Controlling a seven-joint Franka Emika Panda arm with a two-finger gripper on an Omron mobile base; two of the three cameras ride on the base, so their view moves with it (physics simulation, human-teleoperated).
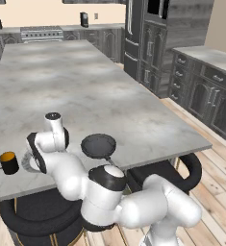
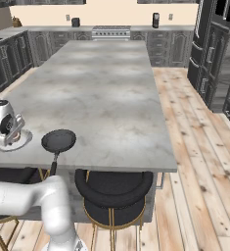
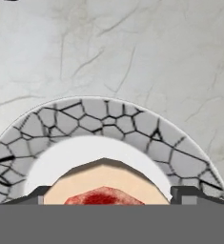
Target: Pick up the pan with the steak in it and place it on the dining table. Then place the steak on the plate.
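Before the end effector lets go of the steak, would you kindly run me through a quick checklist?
1. Pan set on dining table: ok.
2. Pan empty: ok.
3. Steak between end effector fingertips: ok.
4. Steak over plate white centre: ok.
5. Steak resting on plate: cannot tell.
6. Mug apart from plate: ok.

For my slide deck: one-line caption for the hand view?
Claw holds the steak just over the plate on the dining table.
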